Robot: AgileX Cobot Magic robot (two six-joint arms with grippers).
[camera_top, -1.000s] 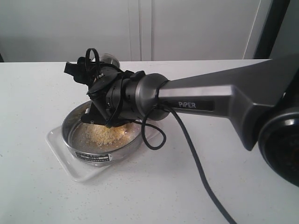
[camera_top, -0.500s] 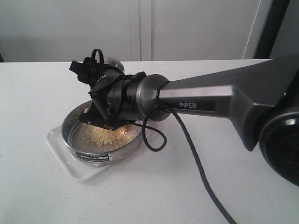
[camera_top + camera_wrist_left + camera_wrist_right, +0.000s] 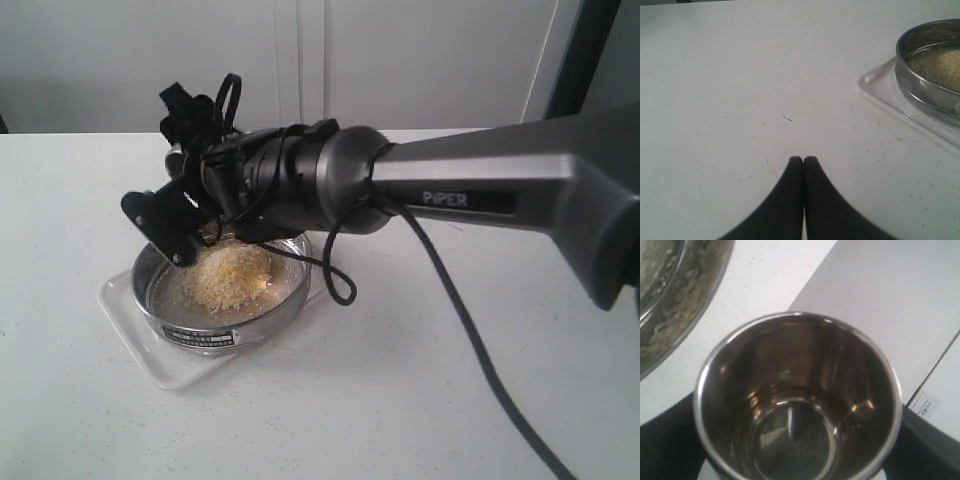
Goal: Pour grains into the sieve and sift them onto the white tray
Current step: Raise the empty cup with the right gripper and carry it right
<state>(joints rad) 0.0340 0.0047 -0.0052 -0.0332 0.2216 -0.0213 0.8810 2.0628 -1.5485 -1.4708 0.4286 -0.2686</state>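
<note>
We judge the pouring done: our right gripper clamps an empty steel cup above the sieve, lower left in the exterior view, with the grains heaped inside and the white tray beneath. Our left gripper is pressed together over the table. Next we should park the cup and shake the sieve.

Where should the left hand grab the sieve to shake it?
Probably the wall of the sieve, pinched from above on the side nearest the left hand, one finger inside, one outside. The wall is thin and upright, and the grains heap in the middle, leaving the edge free.
</note>
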